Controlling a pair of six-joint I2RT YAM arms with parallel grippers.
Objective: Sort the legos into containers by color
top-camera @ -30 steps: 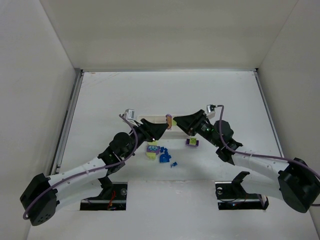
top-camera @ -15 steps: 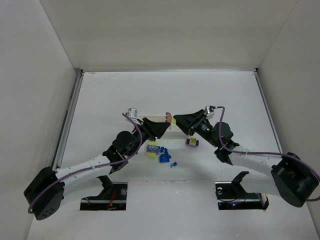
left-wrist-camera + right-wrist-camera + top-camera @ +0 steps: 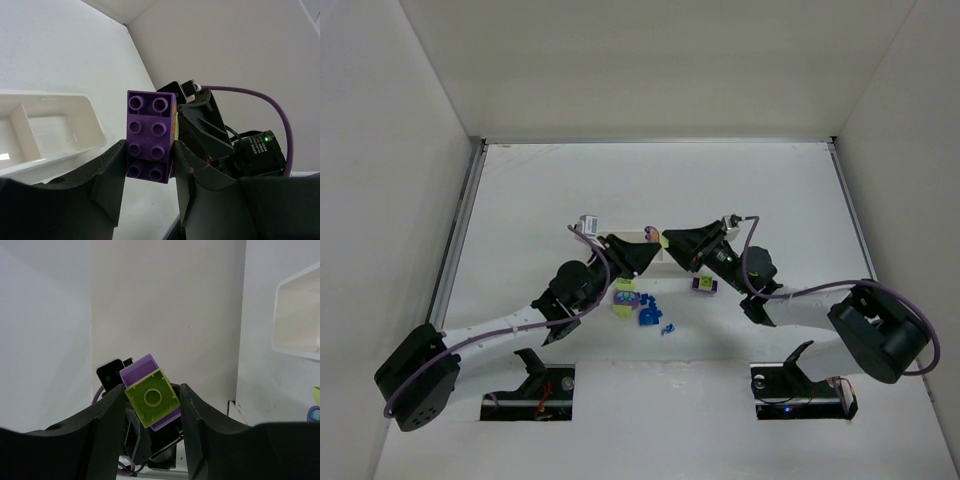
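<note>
A purple brick (image 3: 150, 135) with a lime brick (image 3: 152, 397) stuck to its side is held between both grippers, above the table in front of the white tray (image 3: 95, 120). My left gripper (image 3: 149, 150) is shut on the purple brick. My right gripper (image 3: 152, 405) faces it and is shut on the lime brick. In the top view the two grippers meet at the joined bricks (image 3: 657, 237), and the tray (image 3: 625, 236) is mostly hidden behind them. Its two visible compartments look empty.
Loose bricks lie on the table in front of the grippers: a purple and lime group (image 3: 624, 297), several blue ones (image 3: 648, 315), and a purple brick with lime (image 3: 703, 284) under the right arm. White walls enclose the table.
Both grippers stay together on the joined bricks, which have shifted slightly away from the bases. The right arm's rear links have swung left, and the left arm has stretched a little further forward.
</note>
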